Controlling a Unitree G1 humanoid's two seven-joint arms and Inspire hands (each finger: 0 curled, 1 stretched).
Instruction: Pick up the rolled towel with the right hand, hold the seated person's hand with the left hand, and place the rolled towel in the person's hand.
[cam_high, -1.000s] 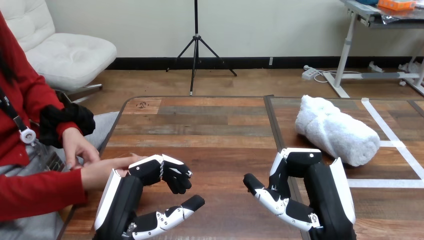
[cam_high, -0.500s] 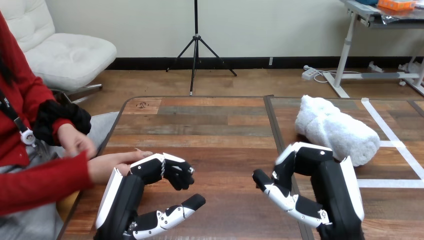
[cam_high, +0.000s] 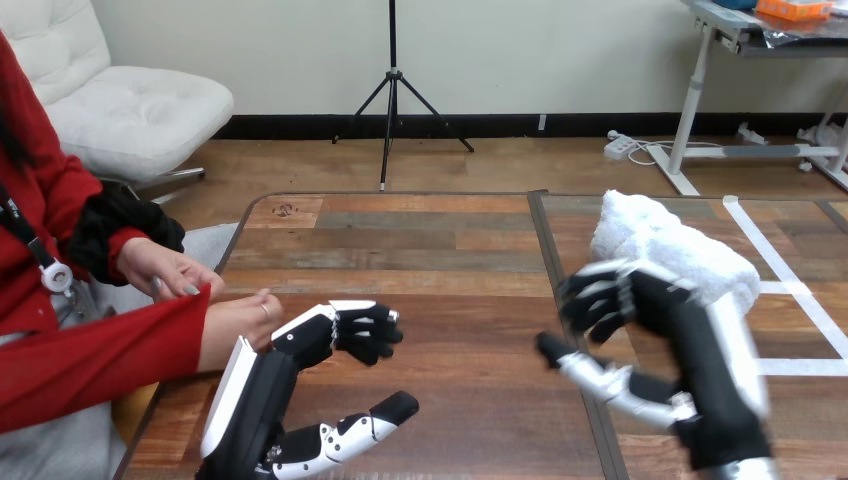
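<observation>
The rolled white towel (cam_high: 690, 252) lies on the table's right half, towards the back. My right hand (cam_high: 690, 322) hovers just in front of it, overlapping its near side, with fingers loosely bent, thumb stretched out and nothing in it. My left hand (cam_high: 290, 350) hovers at the front left, its fingers bent downward, thumb spread wide. The person's hand (cam_high: 232, 325) lies at the table's left edge, right beside my left hand's back; my fingers are not round it. The person's other hand (cam_high: 160, 268) tugs at the red sleeve above it.
The wooden table (cam_high: 420, 250) has a seam (cam_high: 548, 250) running front to back left of the towel. White tape lines (cam_high: 800, 300) mark the right part. The person sits close to the left edge.
My right hand has moved right and forward up to the towel. The person's other hand has shifted slightly at the sleeve. My left hand has barely shifted.
</observation>
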